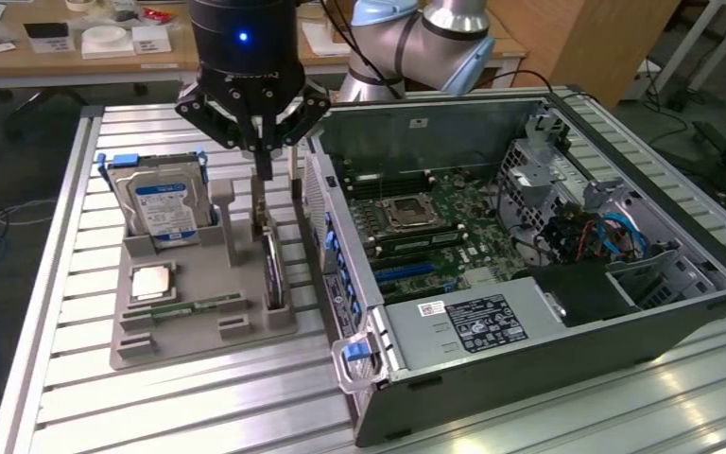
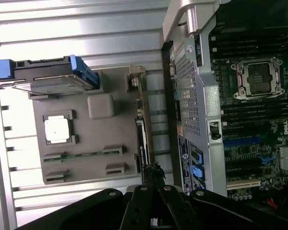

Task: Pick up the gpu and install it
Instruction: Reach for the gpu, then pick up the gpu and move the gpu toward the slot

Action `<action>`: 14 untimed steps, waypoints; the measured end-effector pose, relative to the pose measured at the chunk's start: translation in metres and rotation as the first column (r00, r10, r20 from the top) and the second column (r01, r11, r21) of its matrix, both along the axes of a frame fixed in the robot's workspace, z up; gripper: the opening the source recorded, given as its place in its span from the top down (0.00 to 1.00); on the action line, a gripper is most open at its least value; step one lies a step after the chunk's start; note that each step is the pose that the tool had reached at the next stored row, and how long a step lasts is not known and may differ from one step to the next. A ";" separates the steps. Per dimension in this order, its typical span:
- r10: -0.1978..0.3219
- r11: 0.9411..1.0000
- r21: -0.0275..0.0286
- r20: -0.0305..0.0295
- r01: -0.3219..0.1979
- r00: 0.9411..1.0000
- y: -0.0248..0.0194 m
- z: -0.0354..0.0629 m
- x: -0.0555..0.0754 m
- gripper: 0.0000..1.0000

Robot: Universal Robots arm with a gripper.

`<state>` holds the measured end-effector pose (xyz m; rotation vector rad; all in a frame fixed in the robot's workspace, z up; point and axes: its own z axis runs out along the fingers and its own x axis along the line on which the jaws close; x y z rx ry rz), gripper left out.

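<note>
- The bench [image 1: 148, 407], a surface of ribbed pale aluminium slats, carries a grey moulded holder [image 1: 193, 339] toward its edge at the exterior view's left. An open computer case [image 1: 552, 331] stands toward the opposite edge.
- Near the holder's near edge, a slim green memory stick [image 1: 201, 305] is stood on its long edge in slotted supports. Just behind it, a square processor [image 1: 151, 282] with a bright metal lid is seated in a recess.
- The gpu [image 1: 271, 274] is stood on its long edge in a narrow slot along the holder's side nearest the case. It is a thin, flat, dark card with a pale metal end, and it has not yet been lifted.
- At the holder's far corner, a boxy silver hard drive [image 1: 162, 203] with a blue-white label is propped upright between blue rails.
- The hand [image 1: 264, 170], black and jointed, is poised over the gpu's slot, apparently toward its far end. Its fingers are pressed fully together and nothing is seen to be gripped. Whether the tips touch the card's upper edge cannot be told.
- The step in hand is judged to be the approach for the pick-up, with nothing installed so far. A grasp would call for the fingers to be parted and set squarely astride the card's thin, stiff upper edge.
- Inside the steel case, a green motherboard [image 1: 426, 227] lies flat, and blue and black expansion slots [image 1: 401, 272] are left unoccupied on it.
</note>
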<state>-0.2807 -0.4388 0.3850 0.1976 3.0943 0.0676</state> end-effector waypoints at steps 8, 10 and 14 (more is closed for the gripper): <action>0.000 1.000 0.000 0.000 0.000 1.000 -0.0019 0.0000 0.000 0.89; 0.000 1.000 0.000 0.000 0.000 1.000 -0.0019 0.0000 0.000 0.89; 0.000 1.000 0.000 0.000 0.000 1.000 -0.0019 0.0000 0.000 0.89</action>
